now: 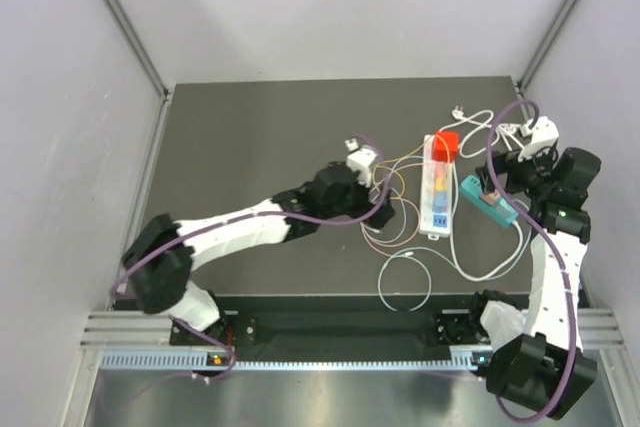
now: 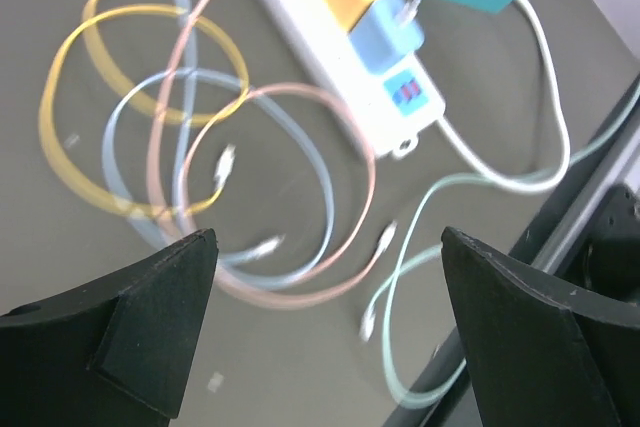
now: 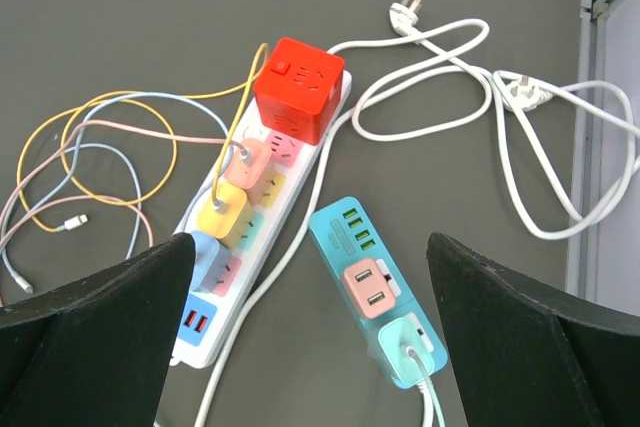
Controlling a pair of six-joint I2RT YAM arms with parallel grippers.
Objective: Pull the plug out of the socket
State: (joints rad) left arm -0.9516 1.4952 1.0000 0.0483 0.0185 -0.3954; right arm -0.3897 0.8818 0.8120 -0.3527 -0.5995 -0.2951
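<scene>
Left gripper (image 2: 327, 242): we see its jaws spread wide and empty, above the looped cables (image 2: 190, 137) near the strip's end.
Right gripper (image 3: 310, 242): we see it wide apart too, holding nothing, over both strips.
Plugs: red cube plug (image 3: 298, 88), pink plug (image 3: 247, 162), yellow plug (image 3: 222, 213) and blue plug (image 3: 205, 255) sit in a row in the white power strip (image 3: 205, 347).
Teal strip (image 3: 375, 287): we find it just beside the white one.
</scene>
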